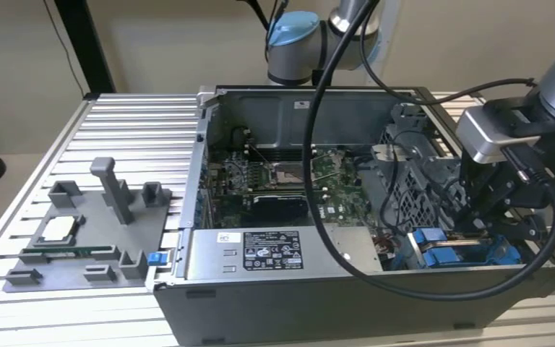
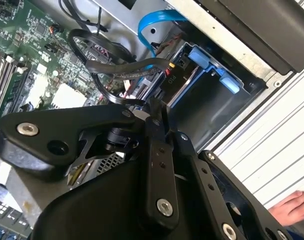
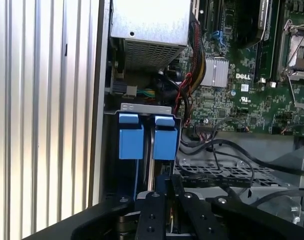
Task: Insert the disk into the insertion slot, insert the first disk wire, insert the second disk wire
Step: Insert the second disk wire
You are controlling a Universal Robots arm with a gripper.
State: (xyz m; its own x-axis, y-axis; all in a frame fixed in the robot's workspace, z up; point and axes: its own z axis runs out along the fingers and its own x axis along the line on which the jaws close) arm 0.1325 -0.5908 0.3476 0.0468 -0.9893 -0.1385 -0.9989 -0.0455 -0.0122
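Matt black metal on the gripper [image 3: 166, 210], bolt heads glinting. Bright blue plastic tabs, smooth, on the insertion slot [image 3: 142, 137], dull grey perforated metal beside them. The ribbed table [image 1: 133, 137] is brushed pale metal; the cable [image 2: 156, 25] is glossy blue.

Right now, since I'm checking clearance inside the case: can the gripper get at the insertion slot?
Probably yes. The gripper already hangs low inside the open case, just above the insertion slot with its blue tabs. Loose black cables lie beside the bay rather than across it, so the way looks free.
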